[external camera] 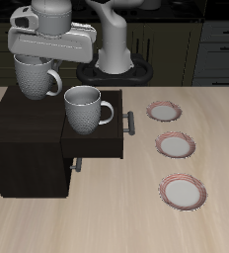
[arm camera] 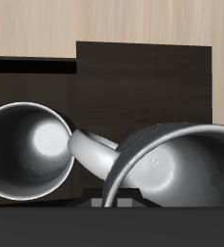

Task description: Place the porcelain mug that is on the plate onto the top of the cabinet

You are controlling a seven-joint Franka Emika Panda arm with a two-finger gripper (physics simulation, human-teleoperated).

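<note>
The porcelain mug (external camera: 36,77), pale and speckled, hangs upright under my gripper (external camera: 33,61), which is shut on its rim; its handle points toward the second mug. It is over the back part of the dark cabinet's flat top (external camera: 23,124), low above it or just touching; I cannot tell which. In the wrist view the held mug (arm camera: 177,169) fills the near field with the cabinet top (arm camera: 143,87) beyond; my fingertips show there. The three red-rimmed plates are all bare; the one farthest back (external camera: 166,111) lies beside the cabinet.
A look-alike mug (external camera: 87,109) stands on the cabinet's pulled-out drawer (external camera: 97,146), close beside the held mug, and shows in the wrist view (arm camera: 27,150). Two more plates (external camera: 176,146) (external camera: 183,191) lie nearer the front edge. The robot base (external camera: 116,54) stands behind.
</note>
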